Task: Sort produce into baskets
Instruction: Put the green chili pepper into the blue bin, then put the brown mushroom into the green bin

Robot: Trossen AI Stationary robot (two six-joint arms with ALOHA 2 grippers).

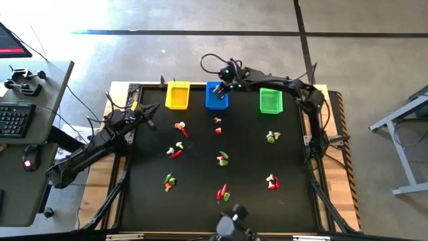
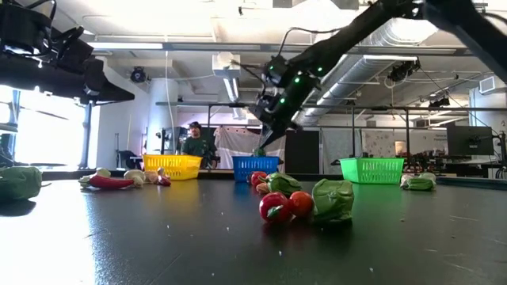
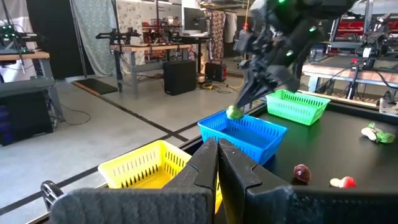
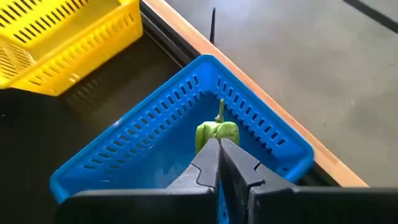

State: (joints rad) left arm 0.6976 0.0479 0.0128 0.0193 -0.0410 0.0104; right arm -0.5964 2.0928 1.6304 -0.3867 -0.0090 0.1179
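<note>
My right gripper point(image 1: 221, 88) hangs over the blue basket point(image 1: 217, 96), shut on a small green produce piece point(image 4: 217, 132) held at its fingertips just above the basket's inside point(image 4: 124, 134). The left wrist view shows the same green piece point(image 3: 234, 112) over the blue basket point(image 3: 249, 134). The yellow basket point(image 1: 177, 95) stands left of the blue one and the green basket point(image 1: 270, 100) to its right. My left gripper point(image 1: 152, 115) waits shut over the table's left part, near the yellow basket point(image 3: 143, 163). Small produce clusters point(image 1: 175, 151) lie scattered on the black mat.
More produce lies at mid-table point(image 1: 223, 159), near the front point(image 1: 223, 194) and on the right point(image 1: 272, 136). The table's wooden rim point(image 4: 261, 93) runs just behind the baskets. A person point(image 2: 192, 142) is in the room beyond the table. A desk with a keyboard point(image 1: 15, 119) stands left.
</note>
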